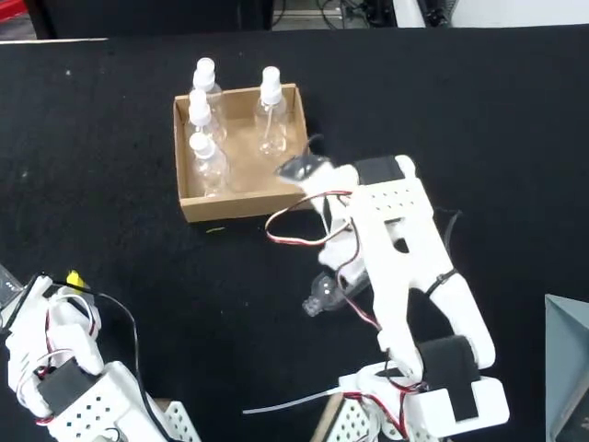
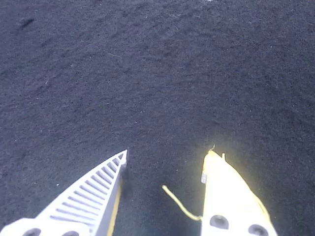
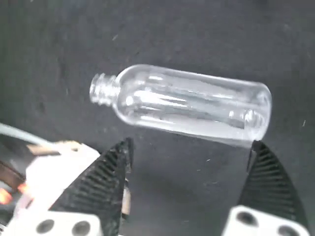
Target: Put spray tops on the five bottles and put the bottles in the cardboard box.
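**A:** Where is the uncapped bottle point(image 3: 187, 105)?

**B:** It lies on its side on the worktop point(image 1: 460, 110), near and right of the cardboard box point(image 1: 241, 204). Its threaded neck is bare. The right gripper point(image 3: 192, 144) sits just above it, fingers apart, 1 tip off each end of the body.

**A:** And the box?

**B:** 4 capped bottles point(image 1: 270, 110) stand in it, 3 along the left wall and 1 at the far right.

**A:** How will it handle?

**B:** I'd judge it light, with thin, slick walls that give under pressure, and round enough to roll away. Grip across the middle of the body, gently, leaving the neck free.

**A:** The left gripper point(image 2: 168, 152)?

**B:** Fingers apart over bare worktop, near left.

**A:** The 5th spray top?

**B:** A thin white tube point(image 1: 290, 401) by the arm's base may be its straw, but I can't tell.
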Tool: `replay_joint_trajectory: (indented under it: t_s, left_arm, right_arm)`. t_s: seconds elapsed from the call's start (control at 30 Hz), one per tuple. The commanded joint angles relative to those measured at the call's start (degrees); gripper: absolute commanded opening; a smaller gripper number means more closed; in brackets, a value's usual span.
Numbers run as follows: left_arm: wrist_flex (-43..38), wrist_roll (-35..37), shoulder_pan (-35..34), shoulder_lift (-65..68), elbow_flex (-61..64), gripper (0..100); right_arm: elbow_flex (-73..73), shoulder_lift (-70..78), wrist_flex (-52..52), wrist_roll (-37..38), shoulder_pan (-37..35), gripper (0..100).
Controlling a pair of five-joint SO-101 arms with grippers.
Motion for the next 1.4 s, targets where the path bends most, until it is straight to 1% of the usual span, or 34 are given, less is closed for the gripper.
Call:
replay_joint_trajectory:
  t_s: [0.0, 0.1, 0.3, 0.47, 0.67, 0.77, 0.97, 1.1, 1.2, 1.37]
  left_arm:
    - [0.4, -0.3, 0.0, -0.8, -0.8, 24]
    - [0.4, -0.3, 0.0, -0.8, -0.8, 24]
    - [0.4, -0.3, 0.0, -0.8, -0.8, 24]
    - [0.4, -0.3, 0.0, -0.8, -0.8, 24]
    - [0.4, -0.3, 0.0, -0.8, -0.8, 24]
    - [0.4, -0.3, 0.0, -0.8, -0.8, 24]
    - [0.4, -0.3, 0.0, -0.8, -0.8, 24]
    - [0.4, -0.3, 0.0, -0.8, -0.8, 24]
    - [0.3, -0.3, 0.0, -0.8, -0.8, 24]
    - [0.2, -0.3, 0.0, -0.8, -0.8, 24]
  right_arm:
    - [-3.9, -3.9, 3.0, 14.2, 1.6, 30.6]
    - [-4.0, -3.9, 4.7, 21.1, 1.6, 30.7]
    - [-3.9, -3.9, 4.6, 28.0, 1.5, 30.7]
    - [-3.9, -3.9, 4.4, 35.7, 1.4, 30.6]
    - [-3.0, -3.9, 0.4, 42.8, 1.6, 30.5]
    - [-0.8, -3.9, -2.5, 44.1, 1.2, 30.5]
    - [4.0, -3.9, -9.0, 44.4, 1.1, 30.4]
    - [6.3, -3.6, -9.8, 47.6, 1.1, 30.4]
    - [7.3, -3.5, -11.0, 47.8, 1.1, 30.4]
    - [11.6, -3.5, -15.8, 47.8, 0.1, 30.4]
